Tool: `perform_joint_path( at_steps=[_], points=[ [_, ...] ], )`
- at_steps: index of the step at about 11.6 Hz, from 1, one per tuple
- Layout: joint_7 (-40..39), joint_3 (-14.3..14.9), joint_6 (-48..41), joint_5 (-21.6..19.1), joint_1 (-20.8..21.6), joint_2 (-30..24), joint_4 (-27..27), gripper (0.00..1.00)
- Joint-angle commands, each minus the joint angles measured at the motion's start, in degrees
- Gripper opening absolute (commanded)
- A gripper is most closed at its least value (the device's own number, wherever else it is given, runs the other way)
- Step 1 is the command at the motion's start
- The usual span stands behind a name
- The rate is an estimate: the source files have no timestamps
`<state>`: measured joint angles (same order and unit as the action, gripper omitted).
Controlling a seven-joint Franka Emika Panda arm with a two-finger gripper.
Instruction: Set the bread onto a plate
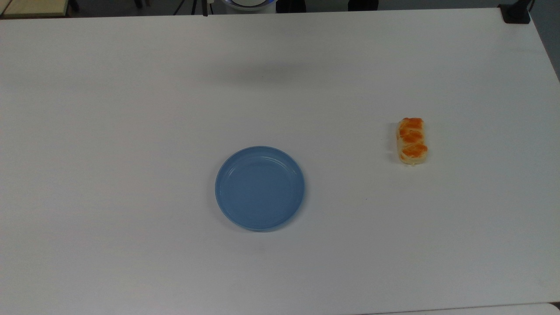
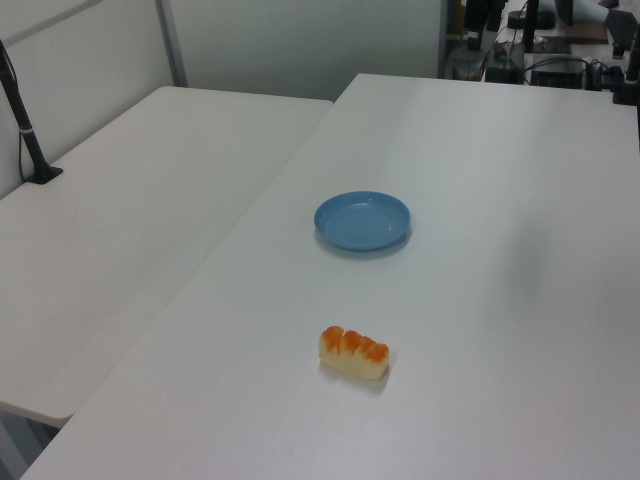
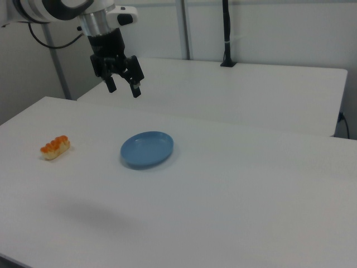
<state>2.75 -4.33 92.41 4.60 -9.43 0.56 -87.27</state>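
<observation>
While the gripper [image 3: 123, 88] is hanging high above the white table [image 1: 131, 109] with its jaws spread wide and holding nothing, the bread [image 1: 411, 141] is lying well apart from the light-blue plate [image 1: 260, 188], toward the top view's right. Best approach, I judge: descending squarely over the roll's middle and closing across its short width.

Top view looks down; left and right views face across the plate [image 1: 260, 188].
</observation>
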Motion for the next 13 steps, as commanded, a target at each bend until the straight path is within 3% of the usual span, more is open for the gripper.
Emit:
perform_joint_path(
  at_steps=[1,13],
  points=[
    [-0.12,0.82,-0.30,-1.61,1.35,-0.83,-0.89,1.00],
    [-0.82,0.63,-1.10,-1.79,1.61,-0.64,-0.44,1.00]
  ],
)
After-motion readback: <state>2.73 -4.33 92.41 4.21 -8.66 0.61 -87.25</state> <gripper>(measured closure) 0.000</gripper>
